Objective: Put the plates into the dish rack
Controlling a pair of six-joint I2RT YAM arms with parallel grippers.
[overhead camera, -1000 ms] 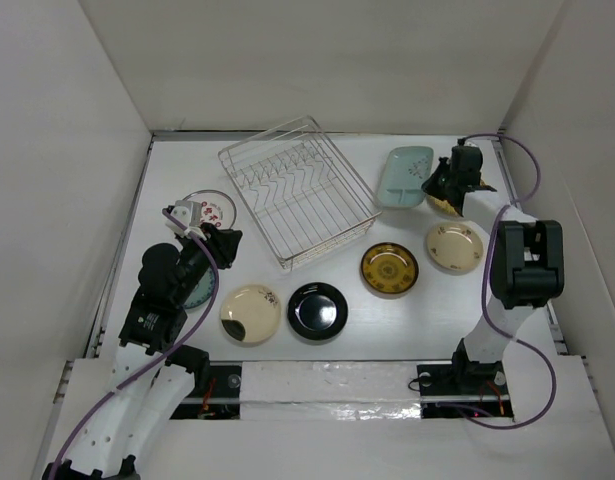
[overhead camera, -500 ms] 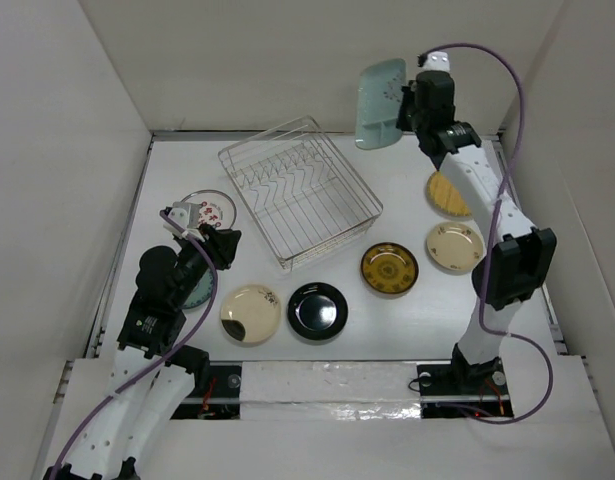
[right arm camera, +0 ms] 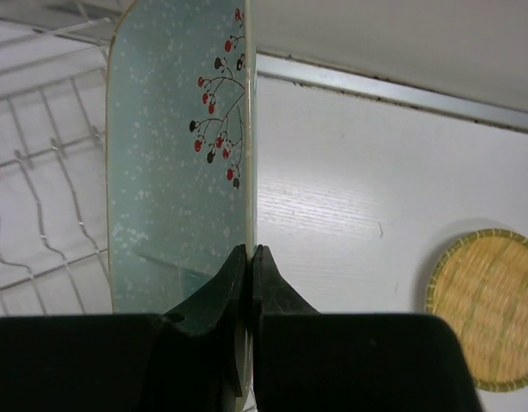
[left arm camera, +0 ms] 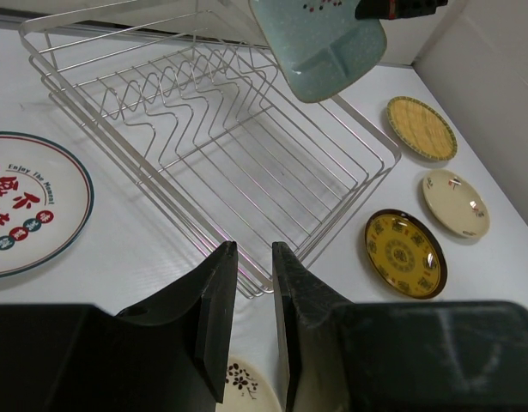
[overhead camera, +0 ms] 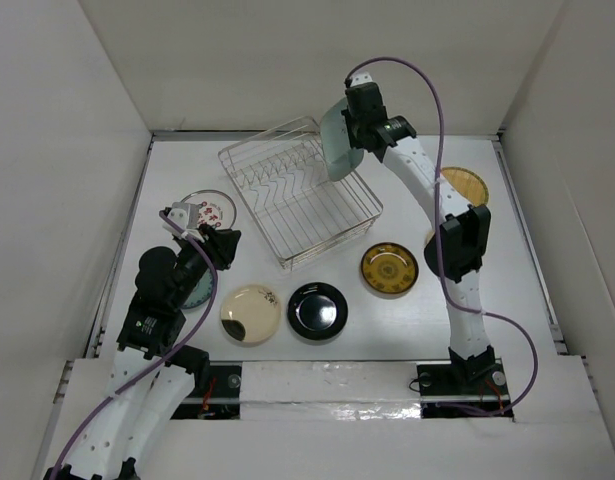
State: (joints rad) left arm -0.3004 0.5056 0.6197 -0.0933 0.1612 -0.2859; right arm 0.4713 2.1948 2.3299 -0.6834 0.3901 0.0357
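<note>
My right gripper [overhead camera: 351,133] is shut on the rim of the pale green squarish plate [overhead camera: 336,143] and holds it on edge in the air over the far right side of the dish rack [overhead camera: 297,190]. In the right wrist view the fingers [right arm camera: 249,251] pinch the plate [right arm camera: 178,172] above the rack wires [right arm camera: 40,172]. My left gripper [overhead camera: 223,243] is slightly open and empty, left of the rack's near corner. In the left wrist view its jaws [left arm camera: 253,249] face the rack [left arm camera: 246,154], and the held plate [left arm camera: 319,47] hangs above it.
The white plate with red marks [overhead camera: 209,210], cream blotched plate [overhead camera: 250,314], black plate [overhead camera: 317,310] and gold patterned plate [overhead camera: 389,269] lie on the table. A yellow woven dish [overhead camera: 462,185] lies right. The plain cream plate [left arm camera: 455,202] shows by it. A teal plate [overhead camera: 200,294] lies mostly under my left arm.
My right arm lifted the pale green plate from the back right of the table and carried it left to above the rack. The left arm has not moved.
</note>
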